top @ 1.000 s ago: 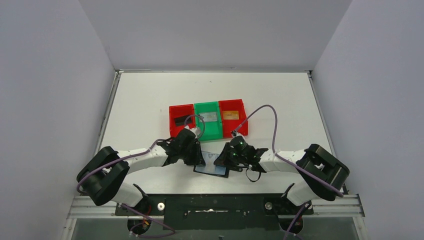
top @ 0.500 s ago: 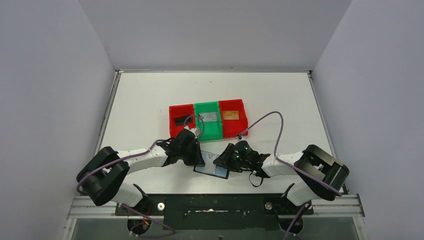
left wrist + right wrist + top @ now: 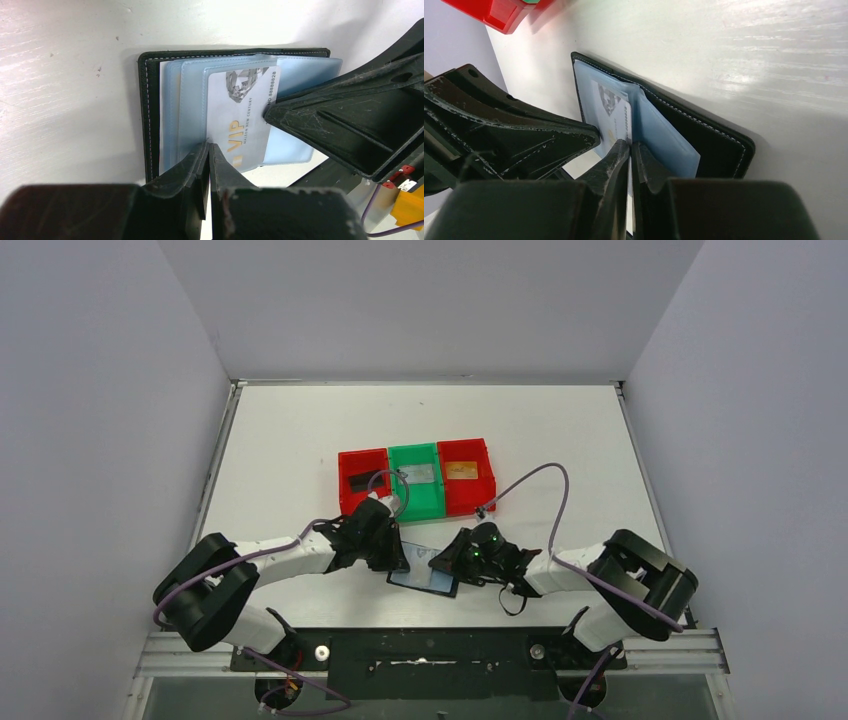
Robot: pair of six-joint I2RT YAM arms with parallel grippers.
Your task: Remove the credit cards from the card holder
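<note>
Blk card holder (image 3: 149,120) w/ pale-blue pockets; silver card (image 3: 245,110), gold VIP lettering.

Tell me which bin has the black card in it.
The left red bin, at the row's left end; the green bin holds a grey card, the right red bin an orange card.

1. Black holder (image 3: 704,132) lies open on the white table (image 3: 749,60), with blue-grey sleeves (image 3: 664,140) fanned out inside.
2. A silver-grey card (image 3: 614,112) with a diamond-ish print pokes out of one sleeve.
3. The right gripper (image 3: 630,146) is pinched tight on that card's edge, and a thin pale strip shows between the fingers.
4. The left gripper (image 3: 593,134) comes in from the left, tip right up against the card. Its jaws are shut.
5. Corner of a red bin (image 3: 499,12) sits top left, apart from the holder.
</note>
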